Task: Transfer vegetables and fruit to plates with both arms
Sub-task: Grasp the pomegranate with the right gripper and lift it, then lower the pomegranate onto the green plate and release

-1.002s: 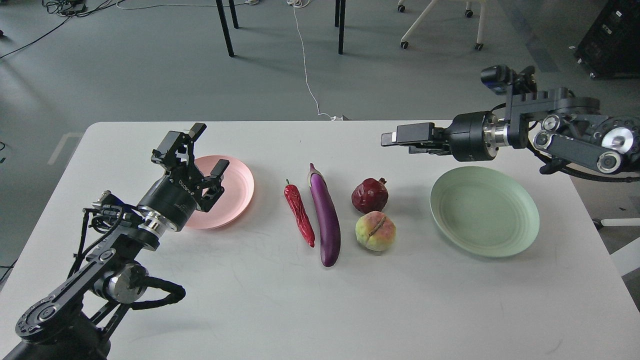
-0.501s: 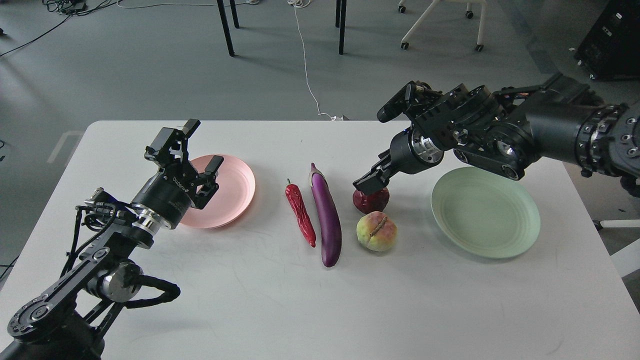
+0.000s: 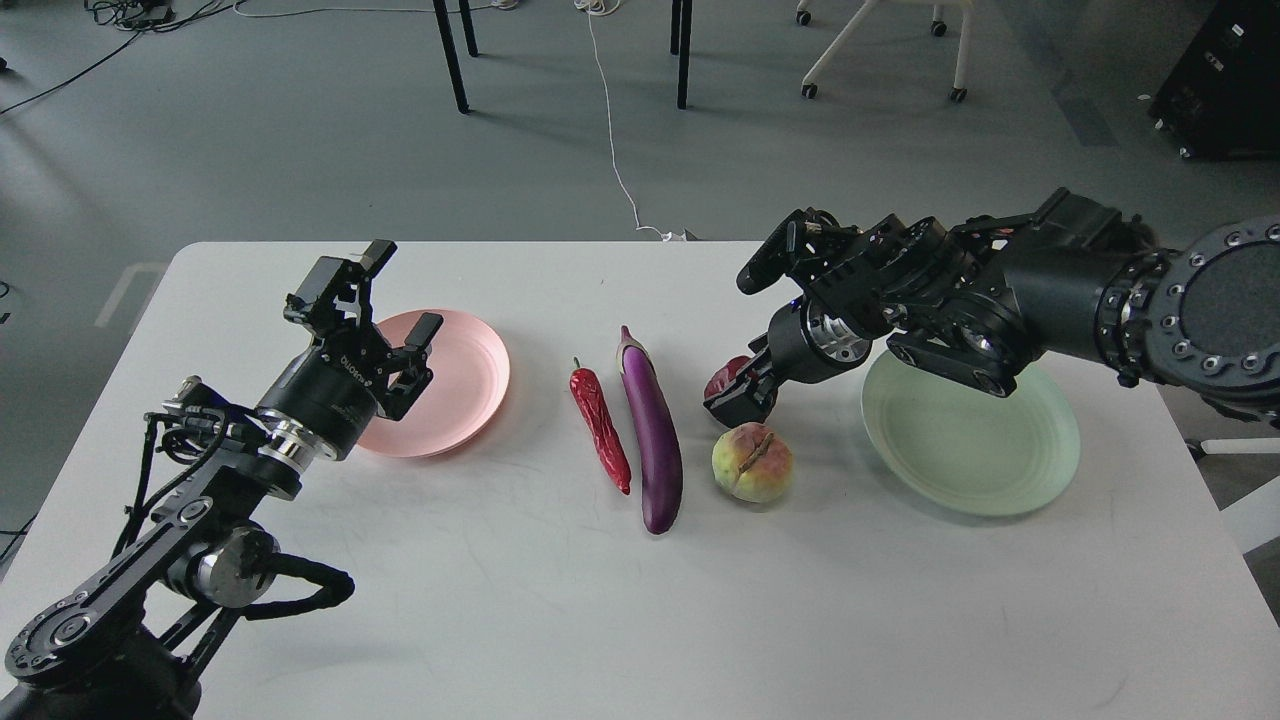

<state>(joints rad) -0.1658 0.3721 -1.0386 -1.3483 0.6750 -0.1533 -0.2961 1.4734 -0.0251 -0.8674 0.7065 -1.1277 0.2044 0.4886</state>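
Note:
A purple eggplant [image 3: 652,430] and a red chili pepper [image 3: 600,425] lie side by side at the table's middle. A peach [image 3: 752,462] sits to their right. Just behind it, the dark red pomegranate [image 3: 722,377] is mostly hidden by my right gripper [image 3: 742,396], which has come down onto it; I cannot tell whether its fingers are closed on the fruit. My left gripper [image 3: 402,292] is open and empty, held above the left side of the pink plate [image 3: 470,370]. The pale green plate [image 3: 970,440] is empty at the right, partly under my right forearm.
The white table [image 3: 600,600] has bare surface along its front. Beyond its far edge is grey floor with chair legs [image 3: 682,60], a white cable [image 3: 612,150] and a black case [image 3: 1225,80] at the far right.
My right arm swung in from the far right and dropped its gripper onto the pomegranate, lower now than half a second ago. My left gripper drifted slightly left and stayed open.

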